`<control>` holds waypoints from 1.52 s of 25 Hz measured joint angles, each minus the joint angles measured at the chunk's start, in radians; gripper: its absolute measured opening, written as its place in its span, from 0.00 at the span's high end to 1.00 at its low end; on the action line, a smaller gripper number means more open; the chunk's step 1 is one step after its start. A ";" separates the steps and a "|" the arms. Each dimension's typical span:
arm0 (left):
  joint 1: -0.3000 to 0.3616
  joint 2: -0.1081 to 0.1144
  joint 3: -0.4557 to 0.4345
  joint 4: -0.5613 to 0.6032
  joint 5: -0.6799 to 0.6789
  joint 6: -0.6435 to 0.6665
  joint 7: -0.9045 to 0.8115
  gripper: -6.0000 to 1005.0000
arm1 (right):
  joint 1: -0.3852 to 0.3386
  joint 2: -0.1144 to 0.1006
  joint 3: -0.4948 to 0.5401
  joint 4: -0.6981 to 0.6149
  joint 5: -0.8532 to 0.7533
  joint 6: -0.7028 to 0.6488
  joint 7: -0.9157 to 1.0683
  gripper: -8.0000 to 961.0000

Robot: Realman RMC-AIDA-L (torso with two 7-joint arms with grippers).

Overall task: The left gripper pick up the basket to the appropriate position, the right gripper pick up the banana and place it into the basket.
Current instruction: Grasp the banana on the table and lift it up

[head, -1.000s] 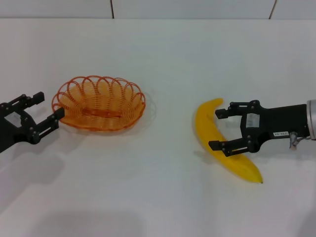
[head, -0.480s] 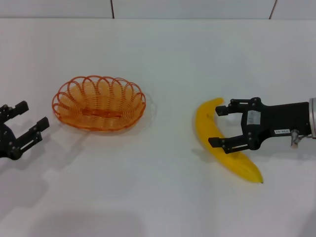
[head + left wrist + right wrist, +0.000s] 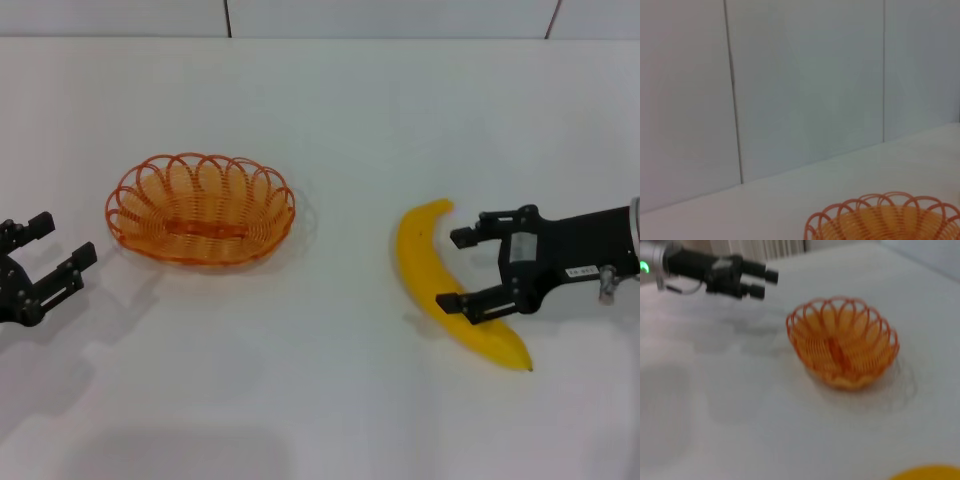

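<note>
The orange wire basket (image 3: 200, 208) stands empty on the white table, left of centre. My left gripper (image 3: 62, 240) is open and empty at the far left, a short way from the basket's left end and not touching it. The yellow banana (image 3: 420, 255) lies on the table at the right. My right gripper (image 3: 455, 270) is open at the banana's right side, its near finger over the banana's lower half. The left wrist view shows the basket's rim (image 3: 885, 220). The right wrist view shows the basket (image 3: 842, 347), the left gripper (image 3: 766, 283) and a sliver of banana (image 3: 930, 472).
The white table (image 3: 320, 400) reaches back to a pale panelled wall (image 3: 400, 15). Nothing else stands on it.
My left gripper has drawn back to the left, away from the basket. My right gripper has shifted a little to the right along the banana. Basket and banana have not moved.
</note>
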 joint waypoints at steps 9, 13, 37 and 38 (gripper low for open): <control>-0.001 0.000 0.000 -0.001 0.000 -0.001 -0.002 0.35 | -0.010 0.001 -0.062 -0.080 -0.113 -0.001 0.134 0.14; -0.004 0.000 0.000 -0.002 0.000 -0.004 -0.002 0.35 | 0.001 0.002 -0.082 -0.073 -0.126 0.005 0.146 0.15; -0.012 0.000 0.000 -0.004 0.000 -0.017 -0.002 0.35 | 0.077 0.000 -0.177 0.032 -0.180 0.107 0.187 0.18; -0.012 0.000 0.000 -0.004 -0.001 -0.019 -0.002 0.35 | 0.077 0.000 -0.177 0.032 -0.180 0.107 0.188 0.19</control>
